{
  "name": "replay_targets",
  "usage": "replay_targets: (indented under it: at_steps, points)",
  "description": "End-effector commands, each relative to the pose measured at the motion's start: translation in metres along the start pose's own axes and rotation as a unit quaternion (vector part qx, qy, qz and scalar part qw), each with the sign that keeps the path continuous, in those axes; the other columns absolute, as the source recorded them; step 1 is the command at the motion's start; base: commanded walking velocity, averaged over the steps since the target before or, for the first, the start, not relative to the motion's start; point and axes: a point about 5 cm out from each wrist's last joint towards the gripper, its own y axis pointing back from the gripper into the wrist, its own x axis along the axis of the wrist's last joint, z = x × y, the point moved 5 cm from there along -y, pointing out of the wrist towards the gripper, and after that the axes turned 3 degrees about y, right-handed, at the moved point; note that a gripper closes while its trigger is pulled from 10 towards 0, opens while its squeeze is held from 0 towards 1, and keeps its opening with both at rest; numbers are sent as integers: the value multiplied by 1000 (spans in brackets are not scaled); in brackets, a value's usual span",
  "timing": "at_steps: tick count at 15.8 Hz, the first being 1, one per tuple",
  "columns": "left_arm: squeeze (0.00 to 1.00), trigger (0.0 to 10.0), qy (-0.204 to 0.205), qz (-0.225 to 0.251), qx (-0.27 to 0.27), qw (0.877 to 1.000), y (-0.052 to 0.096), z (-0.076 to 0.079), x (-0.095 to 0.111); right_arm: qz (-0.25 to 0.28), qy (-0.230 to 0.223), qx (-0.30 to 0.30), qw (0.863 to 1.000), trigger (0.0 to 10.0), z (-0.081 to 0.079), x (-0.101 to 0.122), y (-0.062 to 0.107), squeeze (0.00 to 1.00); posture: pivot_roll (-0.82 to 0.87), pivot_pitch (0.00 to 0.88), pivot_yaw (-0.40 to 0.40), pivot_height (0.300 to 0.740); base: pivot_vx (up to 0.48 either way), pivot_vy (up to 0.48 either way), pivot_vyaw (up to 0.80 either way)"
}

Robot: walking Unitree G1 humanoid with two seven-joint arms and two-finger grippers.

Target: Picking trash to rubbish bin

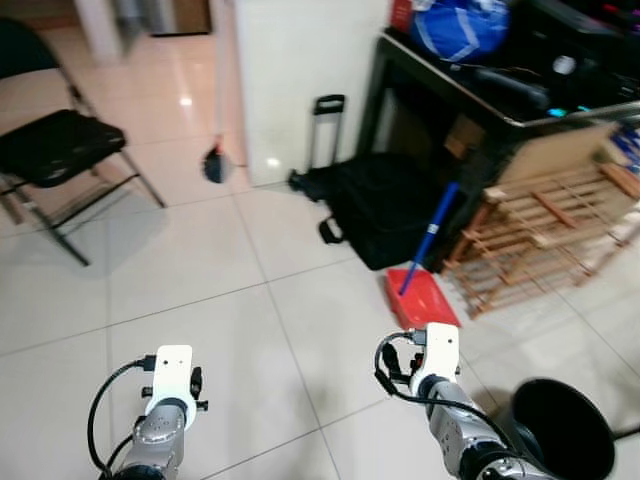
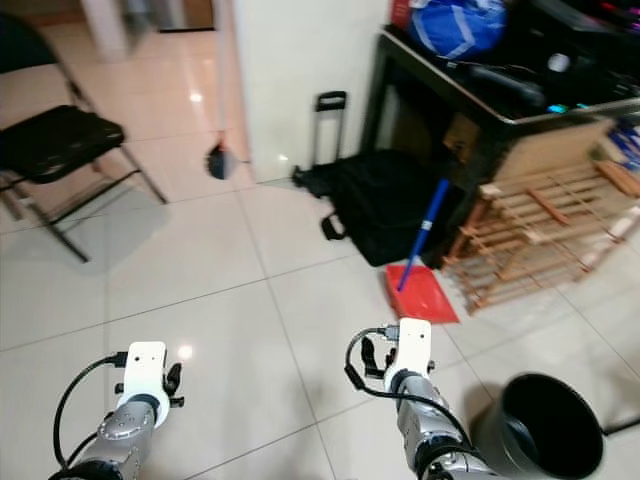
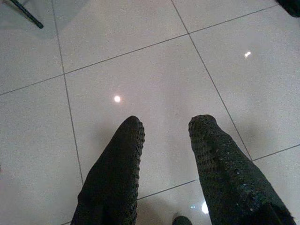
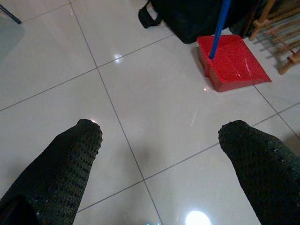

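Both arms are up in front of the robot, held low over the white tile floor [image 1: 200, 270] — that looks like a searching posture, grippers ready but with nothing to work on. Left gripper [image 3: 166, 129]: two black fingers spread a little apart, nothing between them, pointing down at bare tile. Right gripper [image 4: 159, 136]: fingers spread wider, also empty, aimed toward the red dustpan [image 4: 232, 63] ahead.

And the bin? One black rubbish bin [image 1: 560, 430] stands just beside the right arm, mouth open upward, so a drop should be a short reach once something is in hand. As for the trash itself, I cannot pick out any loose piece on the floor; the one candidate is a small dark object [image 1: 215, 165] far off at the foot of the white wall [image 1: 300, 80], too blurred to name.

Counting what stands around: one dustpan with a blue handle [image 1: 430, 235] leaned back against the black bag [image 1: 385, 205] — parked there so it stays upright, I'd say. One wooden rack [image 1: 545, 225] tilted against the dark table [image 1: 480, 95], one folding chair [image 1: 55, 150] off to the left, two grippers, one bin.
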Motion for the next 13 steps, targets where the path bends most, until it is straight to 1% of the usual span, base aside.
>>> replay_targets:
  at_steps: [1,4,5,6,7,13]
  points:
    - [0,10000,-6,-10,1,1000,1,0,-6,-13,6,3,1000,10000,0,-7,2,0,38,2,-55,740,0,0,-800]
    - [0,10000,-8,-11,2,1000,1,0,-6,-12,6,8,1000,10000,-4,-5,0,0,41,1,-56,740,0,0,-800]
    - [0,10000,-6,-9,12,1000,1,-3,-4,-12,8,9,1000,10000,-4,-4,0,0,42,7,-59,740,0,0,-800]
    - [0,10000,-4,-9,21,1000,0,-6,-4,-12,9,9,1000,10000,-4,-4,0,0,41,11,-61,740,0,-480,-800]
    - [0,10000,-1,-11,24,1000,0,-7,-4,-12,9,9,1000,10000,-4,-4,0,0,39,15,-61,740,0,0,-800]
    - [0,10000,5,-11,26,1000,0,-6,-3,-10,10,9,1000,10000,-3,-1,-1,0,45,33,-63,740,0,0,-800]
